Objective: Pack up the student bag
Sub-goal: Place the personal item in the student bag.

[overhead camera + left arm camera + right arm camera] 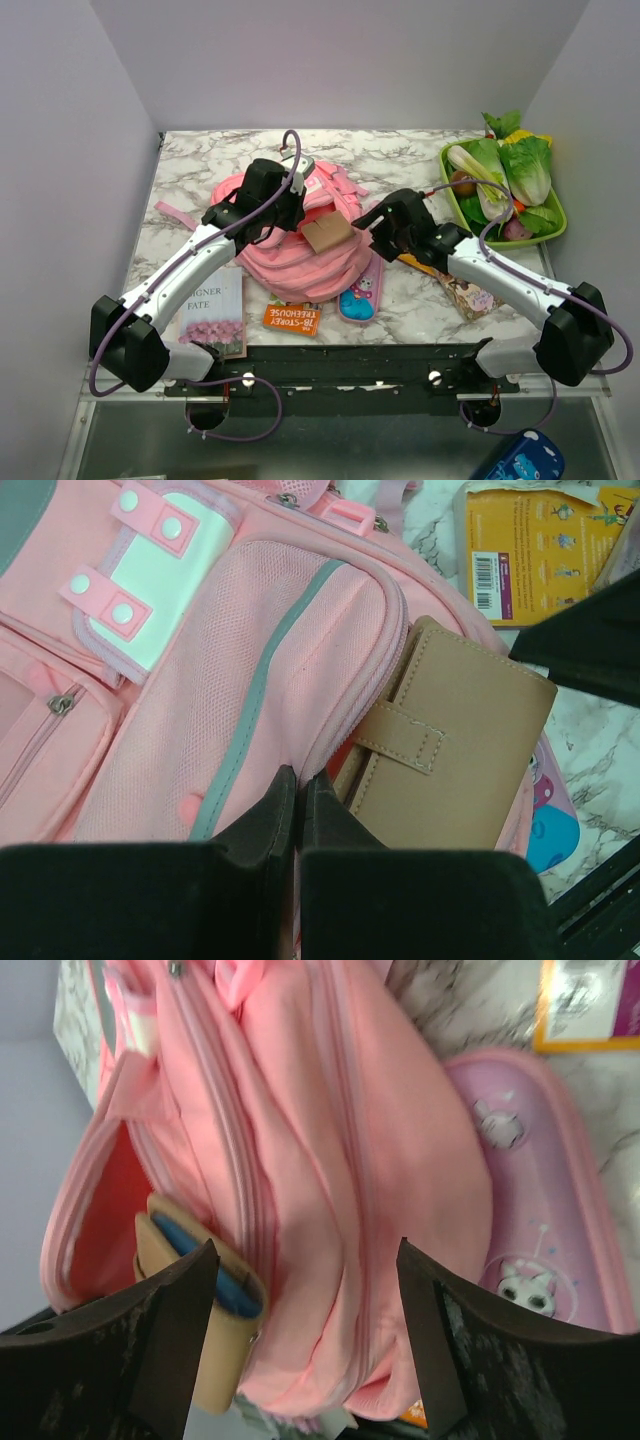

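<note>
My left gripper [298, 798] is closed to a thin line on the lip of a side pocket of the student bag [300, 262]. As far as I can tell, it pinches that fabric to hold the pocket's mouth open. The bag lies in the middle of the table [190, 165], between my 2 arms.

If this pinch slips, the soft mouth would sag against the tan wallet [452, 742]. The wallet sits tilted and only partway inside, with most of it showing. I judge it could slide out toward the pink pencil case [545, 1210], which lies just beside the bag.

My right gripper [308, 1260] stands wide and holds nothing, with 1 jaw just beside the wallet. A careless pull away could hook the wallet's edge and drag it out. An off-centre push could jam it against the zip.

The surface is white marble with grey veins. A book with pink flowers on its cover [214, 312] lies at the left. An orange book [292, 318] lies at the bag's near edge, and a patterned flat packet [470, 295] lies under my right arm. A green tray [545, 235] of leafy vegetables sits at the far right.

Plain pale walls [330, 60] close the table in on 3 sides, so a wide swing has little room.
</note>
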Available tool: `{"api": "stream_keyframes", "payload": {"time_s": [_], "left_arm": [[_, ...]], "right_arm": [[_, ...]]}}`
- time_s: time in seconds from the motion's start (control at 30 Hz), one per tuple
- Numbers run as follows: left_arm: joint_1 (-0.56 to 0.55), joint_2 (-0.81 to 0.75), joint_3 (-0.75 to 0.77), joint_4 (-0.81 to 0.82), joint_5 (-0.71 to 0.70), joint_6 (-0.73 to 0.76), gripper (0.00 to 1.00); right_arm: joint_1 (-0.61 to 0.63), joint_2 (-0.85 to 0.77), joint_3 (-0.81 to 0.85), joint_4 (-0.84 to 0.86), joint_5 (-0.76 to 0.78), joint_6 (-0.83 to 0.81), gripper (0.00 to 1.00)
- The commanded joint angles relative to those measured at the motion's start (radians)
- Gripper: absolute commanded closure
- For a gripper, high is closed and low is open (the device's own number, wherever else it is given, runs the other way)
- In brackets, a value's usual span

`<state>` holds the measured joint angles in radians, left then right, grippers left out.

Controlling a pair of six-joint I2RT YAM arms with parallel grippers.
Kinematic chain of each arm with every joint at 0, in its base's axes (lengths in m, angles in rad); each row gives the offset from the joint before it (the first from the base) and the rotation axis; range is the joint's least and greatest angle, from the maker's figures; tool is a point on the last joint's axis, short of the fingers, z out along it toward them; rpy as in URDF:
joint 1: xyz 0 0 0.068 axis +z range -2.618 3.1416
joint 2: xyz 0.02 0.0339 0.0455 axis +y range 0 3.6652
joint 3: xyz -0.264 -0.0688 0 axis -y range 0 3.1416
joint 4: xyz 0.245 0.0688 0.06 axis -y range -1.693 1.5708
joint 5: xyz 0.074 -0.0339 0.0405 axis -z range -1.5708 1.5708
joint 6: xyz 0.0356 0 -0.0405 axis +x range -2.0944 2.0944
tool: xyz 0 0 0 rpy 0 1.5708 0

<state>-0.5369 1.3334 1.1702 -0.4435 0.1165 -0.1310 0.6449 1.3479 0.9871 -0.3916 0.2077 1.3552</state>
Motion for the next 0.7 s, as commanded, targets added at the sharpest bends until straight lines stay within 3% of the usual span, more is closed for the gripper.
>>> {"api": "stream_keyframes", "payload": {"time_s": [0.0, 0.47, 0.67], "left_arm": [[-0.002, -0.03, 0.013, 0.085, -0.009, 0.014, 0.99], [-0.003, -0.043, -0.023, 0.083, 0.012, 0.027, 0.98], [-0.003, -0.059, -0.037, 0.081, 0.009, 0.039, 0.98]], "right_arm": [[0.047, 0.01, 0.008, 0.014, -0.05, 0.004, 0.23], [0.084, 0.016, -0.021, 0.145, 0.012, 0.114, 0.32], [0.084, -0.039, -0.011, 0.097, 0.148, 0.108, 0.33]]}}
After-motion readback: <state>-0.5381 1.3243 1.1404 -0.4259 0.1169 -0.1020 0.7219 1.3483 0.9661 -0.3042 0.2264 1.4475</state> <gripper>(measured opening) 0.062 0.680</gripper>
